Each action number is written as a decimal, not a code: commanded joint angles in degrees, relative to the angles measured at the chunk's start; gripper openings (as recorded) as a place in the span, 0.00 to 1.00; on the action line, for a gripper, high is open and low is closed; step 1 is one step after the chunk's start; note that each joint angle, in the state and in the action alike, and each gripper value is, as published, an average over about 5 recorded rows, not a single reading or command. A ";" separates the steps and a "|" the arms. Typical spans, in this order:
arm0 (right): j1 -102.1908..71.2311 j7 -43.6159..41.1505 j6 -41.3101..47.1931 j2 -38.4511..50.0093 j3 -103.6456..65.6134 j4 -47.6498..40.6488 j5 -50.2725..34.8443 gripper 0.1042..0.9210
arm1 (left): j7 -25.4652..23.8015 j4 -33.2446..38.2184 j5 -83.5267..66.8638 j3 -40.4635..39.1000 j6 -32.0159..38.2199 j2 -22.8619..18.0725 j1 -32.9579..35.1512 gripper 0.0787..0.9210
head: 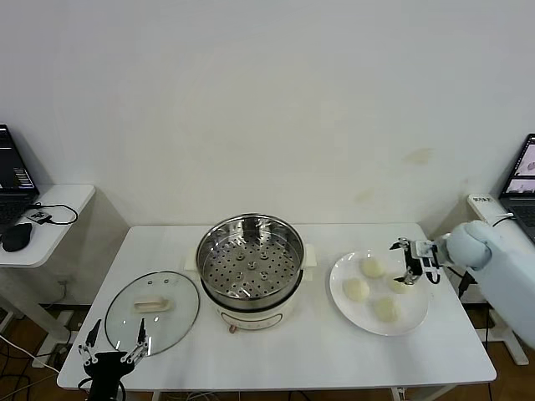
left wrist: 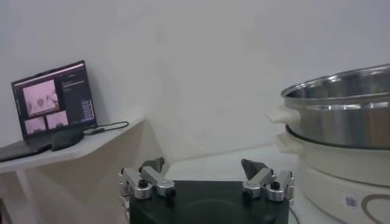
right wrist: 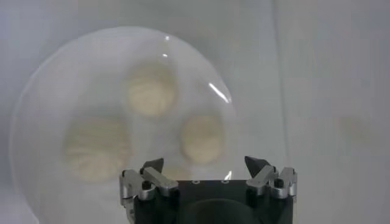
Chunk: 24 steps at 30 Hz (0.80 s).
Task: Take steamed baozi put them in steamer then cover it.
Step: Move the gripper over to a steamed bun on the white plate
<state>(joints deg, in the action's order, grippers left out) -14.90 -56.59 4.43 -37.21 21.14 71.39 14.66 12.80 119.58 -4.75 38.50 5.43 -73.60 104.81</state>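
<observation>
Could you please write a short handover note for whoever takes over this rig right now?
Right tool: open, empty, above the white plate, over the baozi nearest the robot's right.
Left tool: open, parked at the table's near left corner by the cover.
All four baozi sit on the plate; the others are at and.
The steamer is open, its tray bare.
Done: nothing moved yet.
Left: load four baozi, then fit the cover.
</observation>
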 commanded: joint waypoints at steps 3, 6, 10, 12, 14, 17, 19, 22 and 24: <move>13.69 -3.89 -2.29 -9.09 15.90 -15.44 1.10 0.88 | -0.02 0.12 0.20 0.26 0.01 -0.15 -0.04 0.88; 13.67 -2.80 -2.83 -11.81 15.60 -18.38 2.01 0.88 | -0.01 -0.02 0.20 0.58 0.10 -0.19 0.00 0.88; 13.52 -1.76 -3.44 -14.48 15.38 -21.63 3.42 0.88 | 0.04 -0.20 0.20 1.11 0.51 -0.11 0.32 0.88; 13.23 -1.49 -3.50 -15.41 15.13 -22.59 3.84 0.88 | 0.09 -0.19 0.18 1.38 0.77 -0.12 0.53 0.88; 12.84 -1.32 -3.33 -16.05 14.88 -23.02 4.07 0.88 | 0.15 -0.22 0.17 1.57 1.02 -0.12 0.68 0.88; 12.37 -1.05 -3.20 -16.67 14.73 -23.54 4.69 0.88 | 0.26 -0.28 0.17 1.68 1.31 -0.11 0.81 0.88; 12.15 -0.80 -3.26 -17.01 14.56 -24.06 5.20 0.88 | 0.32 -0.25 0.18 1.70 1.48 -0.14 0.86 0.88; 11.86 -0.40 -3.44 -17.49 14.08 -24.82 5.97 0.88 | 0.36 -0.13 0.22 1.69 1.64 -0.20 0.93 0.88; 11.62 -0.24 -3.51 -17.67 13.70 -25.10 6.25 0.88 | 0.38 -0.09 0.26 1.65 1.69 -0.21 0.92 0.88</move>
<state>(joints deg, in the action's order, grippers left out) -4.52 -57.13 1.32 -52.36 33.54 49.76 19.60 13.17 119.50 -4.50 40.09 7.07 -73.76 105.69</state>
